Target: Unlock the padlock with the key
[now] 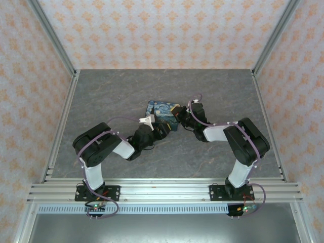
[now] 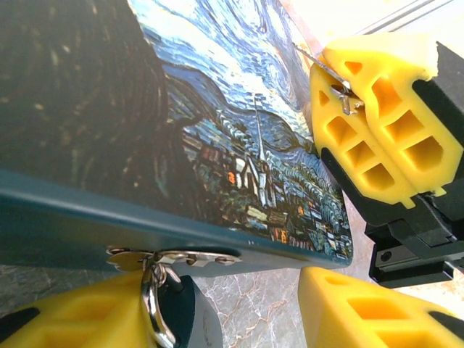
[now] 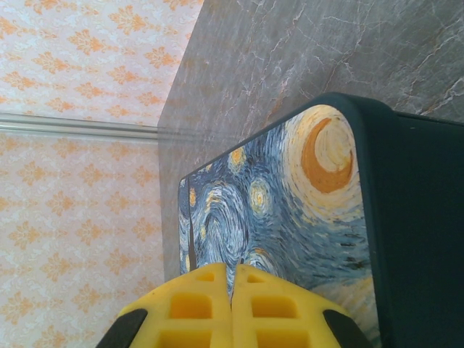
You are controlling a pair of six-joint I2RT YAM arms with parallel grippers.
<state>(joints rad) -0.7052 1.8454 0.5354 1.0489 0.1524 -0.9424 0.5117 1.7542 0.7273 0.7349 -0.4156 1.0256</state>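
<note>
Two black arms lean in over a flat box (image 1: pixel 161 110) printed with swirling night-sky art. It lies near the middle of the grey marbled table (image 1: pixel 101 101), inside a booth of orange-patterned walls (image 1: pixel 162 30). The padlock (image 2: pixel 185 315), a small dark rounded body, hangs by a metal ring (image 2: pixel 151 308) from a metal clasp (image 2: pixel 190 257) on the box's teal side edge, the side nearest the left arm. The left jaws are roughly half open about it. One yellow finger (image 2: pixel 72 312) sits just beside the padlock, touching or nearly touching the ring. The other finger (image 2: pixel 362 308) is well clear of it, with bare table in the gap, and the jaws have hold of nothing. The right jaws are pressed fully together, their yellow fingers (image 3: pixel 203 304) meeting along a thin seam. They are poised at the right edge of the box, over its printed lid. Seen from the left wrist, a small bit of metal (image 2: pixel 342 98) with a thin wire shows at the tips of the right jaws. Whether that is the key, and whether it is pinched there, I cannot tell from where I stand.
</note>
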